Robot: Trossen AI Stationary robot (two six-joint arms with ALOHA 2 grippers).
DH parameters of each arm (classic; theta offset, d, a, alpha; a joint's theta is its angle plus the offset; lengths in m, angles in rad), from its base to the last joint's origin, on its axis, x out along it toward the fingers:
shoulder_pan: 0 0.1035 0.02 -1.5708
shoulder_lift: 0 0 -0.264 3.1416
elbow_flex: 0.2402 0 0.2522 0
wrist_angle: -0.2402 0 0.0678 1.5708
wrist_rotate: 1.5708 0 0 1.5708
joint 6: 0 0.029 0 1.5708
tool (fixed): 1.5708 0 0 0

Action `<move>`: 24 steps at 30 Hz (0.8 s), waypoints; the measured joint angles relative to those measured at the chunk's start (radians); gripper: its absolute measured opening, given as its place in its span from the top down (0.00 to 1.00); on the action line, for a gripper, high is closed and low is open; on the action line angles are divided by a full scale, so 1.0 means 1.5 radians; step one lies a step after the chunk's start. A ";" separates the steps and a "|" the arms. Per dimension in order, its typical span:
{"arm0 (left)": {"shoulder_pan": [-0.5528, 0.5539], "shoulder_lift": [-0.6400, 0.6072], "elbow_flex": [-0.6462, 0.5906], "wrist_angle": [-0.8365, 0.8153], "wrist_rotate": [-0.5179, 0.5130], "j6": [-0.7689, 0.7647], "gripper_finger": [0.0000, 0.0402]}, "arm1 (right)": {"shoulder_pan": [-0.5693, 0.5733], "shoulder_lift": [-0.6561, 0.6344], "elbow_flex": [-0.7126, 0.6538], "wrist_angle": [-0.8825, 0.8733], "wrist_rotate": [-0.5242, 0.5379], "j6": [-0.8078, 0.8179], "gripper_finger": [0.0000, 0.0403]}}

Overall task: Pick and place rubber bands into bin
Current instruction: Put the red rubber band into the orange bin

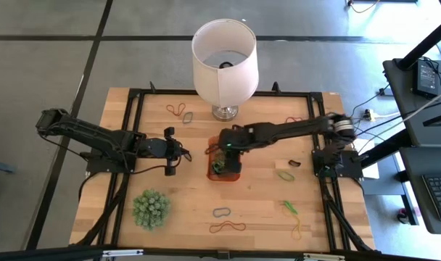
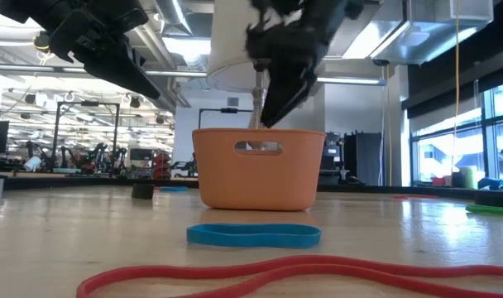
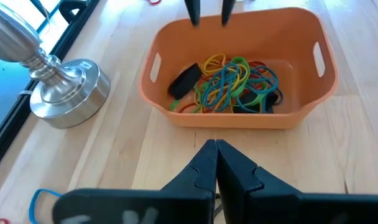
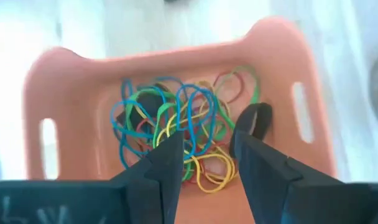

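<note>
Pale wood table [image 1: 184, 232], open workshop behind. Right gripper [image 4: 204, 155] hangs over the bin [image 3: 239, 118] with jaws parted and nothing between them; below lies a tangle of bands [image 3: 235, 87] already in the bin. Left gripper [image 3: 216, 163] waits just beside the bin, jaws pinched together, empty. More loose bands lie scattered well apart on the table, like the green one [image 1: 286, 175]. They look light, limp and thin, probably prone to snagging; best pinched across one strand, flat against the wood.
</note>
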 joint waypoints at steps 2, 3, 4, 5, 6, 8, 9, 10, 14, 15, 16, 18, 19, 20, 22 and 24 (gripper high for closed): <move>0.000 0.000 0.000 0.001 0.000 0.000 0.99 | -0.001 -0.056 -0.061 0.051 0.001 0.003 0.64; 0.000 0.000 0.000 0.001 0.000 0.000 0.99 | -0.002 -0.088 -0.097 0.078 0.004 0.006 0.64; 0.000 0.000 0.000 0.001 0.000 0.000 0.99 | -0.002 -0.117 -0.134 0.106 0.009 0.010 0.64; 0.000 0.000 0.000 0.002 0.000 0.000 0.99 | -0.002 -0.149 -0.173 0.135 0.016 0.019 0.64; 0.000 0.000 0.000 0.002 -0.001 0.000 0.99 | -0.002 -0.183 -0.212 0.159 0.021 0.027 0.64; 0.000 0.000 0.000 0.004 -0.001 0.000 0.99 | 0.000 -0.252 -0.293 0.213 0.032 0.046 0.64; 0.000 0.000 0.000 0.006 -0.002 0.000 0.99 | 0.002 -0.285 -0.334 0.242 0.036 0.056 0.64; 0.000 0.000 0.000 0.010 -0.004 0.000 0.99 | 0.003 -0.320 -0.377 0.271 0.039 0.061 0.64; 0.000 0.000 0.000 0.035 -0.005 -0.009 0.99 | 0.008 -0.441 -0.542 0.419 0.039 0.072 0.64; 0.000 0.000 0.000 0.045 -0.005 -0.015 0.99 | 0.009 -0.465 -0.581 0.463 0.039 0.074 0.64; 0.000 0.000 0.000 0.057 -0.006 -0.019 0.99 | 0.009 -0.486 -0.620 0.505 0.037 0.078 0.64; 0.008 0.000 0.000 0.087 -0.010 -0.023 0.98 | 0.009 -0.519 -0.695 0.592 0.037 0.089 0.64; 0.016 0.000 0.001 0.094 -0.011 -0.027 0.97 | 0.009 -0.531 -0.729 0.637 0.037 0.091 0.64; 0.024 0.000 0.004 0.091 -0.011 -0.035 0.96 | 0.009 -0.542 -0.760 0.678 0.036 0.096 0.64; 0.049 0.002 0.007 0.091 -0.011 -0.052 0.92 | 0.010 -0.553 -0.815 0.750 0.035 0.114 0.64; 0.082 0.007 0.007 0.087 -0.005 -0.063 0.86 | 0.011 -0.557 -0.860 0.805 0.035 0.128 0.64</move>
